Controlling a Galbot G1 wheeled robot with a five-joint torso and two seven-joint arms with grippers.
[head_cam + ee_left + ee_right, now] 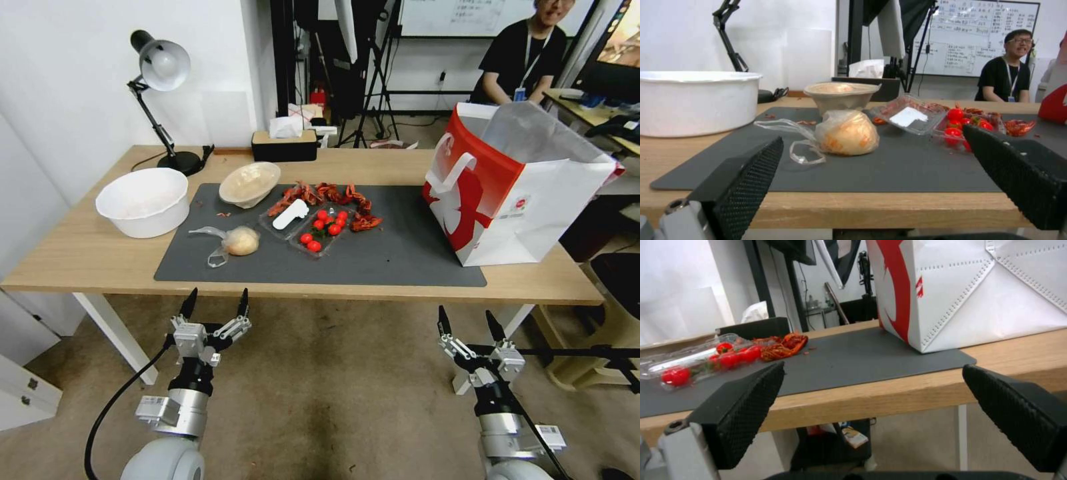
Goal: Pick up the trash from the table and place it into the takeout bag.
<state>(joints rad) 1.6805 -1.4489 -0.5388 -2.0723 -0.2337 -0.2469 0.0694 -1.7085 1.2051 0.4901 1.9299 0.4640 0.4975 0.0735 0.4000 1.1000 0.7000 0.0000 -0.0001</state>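
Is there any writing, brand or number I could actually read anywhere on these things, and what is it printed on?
Nothing here can be read as words.
Takeout bag: a small red logo and a line of print on its white side, too small to read.
Whiteboard behind the table: rows of handwriting, too blurred to read.
Box under the table: print too blurred to read.

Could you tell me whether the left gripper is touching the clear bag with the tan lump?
Apart. The head view shows the left gripper below the table edge, short of the clear bag.
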